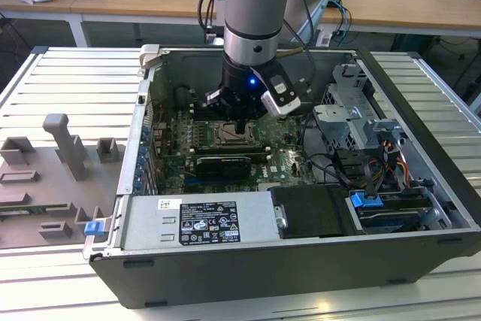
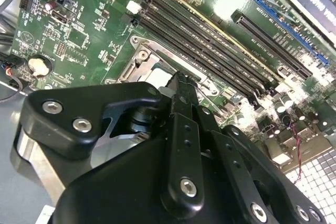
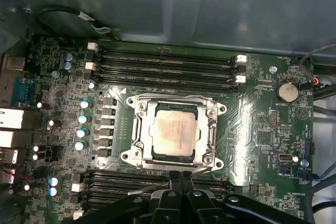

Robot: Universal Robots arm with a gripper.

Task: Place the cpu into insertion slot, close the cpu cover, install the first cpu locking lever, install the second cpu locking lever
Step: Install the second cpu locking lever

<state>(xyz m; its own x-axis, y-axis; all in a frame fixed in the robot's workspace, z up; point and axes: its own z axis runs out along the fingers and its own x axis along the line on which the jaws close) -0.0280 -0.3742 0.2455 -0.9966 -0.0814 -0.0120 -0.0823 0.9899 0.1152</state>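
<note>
An open computer case (image 1: 301,208) lies on a metal table (image 1: 68,88), and the robot arm (image 1: 259,5) reaches down into it. The gripper (image 1: 239,119) hangs just above the green board (image 1: 282,159), right beside the square socket (image 1: 234,135).

In the first wrist view the chip (image 3: 176,132) sits flat inside the socket (image 3: 137,129) — its pale silver face looks up. The thin silver cover (image 3: 211,128) lies down around the chip, and the chip shows through the square hole in its middle. Long black memory slots (image 3: 163,59) run along one side of the socket, and more run along the other side, near the gripper (image 3: 180,176).

The two black fingers (image 3: 174,182) are pressed together with no gap between them, and they hold nothing. Their tips sit at the edge of the cover's frame.

In the second wrist view the closed fingers (image 2: 181,93) point down at the socket's rim (image 2: 137,59), with the memory slots (image 2: 210,40) just beside it.

A round silver battery (image 3: 287,92) sits on the board, well apart from the socket.
</note>
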